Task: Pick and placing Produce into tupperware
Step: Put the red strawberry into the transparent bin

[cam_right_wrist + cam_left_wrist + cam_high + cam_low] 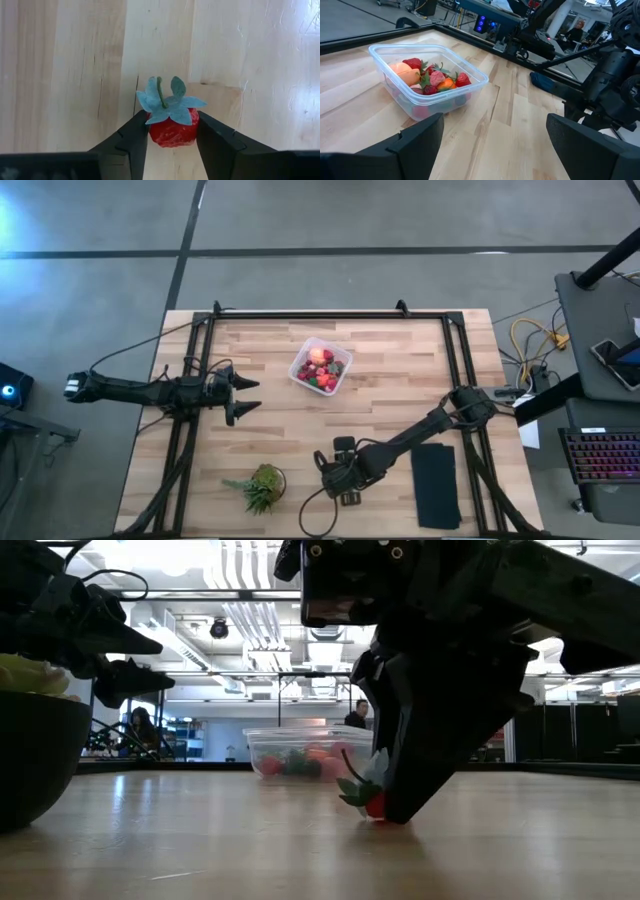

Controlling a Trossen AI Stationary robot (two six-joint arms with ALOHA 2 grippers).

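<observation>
The right jaws (171, 137) press down on the desk (75, 75), closed on both sides of a strawberry (171, 131). The tub (322, 366) of produce sits well beyond them. The left jaws (246, 396) hover open nearby.

Ceiling strip lights (245, 610) blaze white in the low view, leaving the right hand (385, 805) a backlit black mass. The near counter (300, 850) there is soft and out of focus — pale sheen across it. From above, light is even, shadows faint — glare whitens the boards at one corner of the right wrist view.
</observation>
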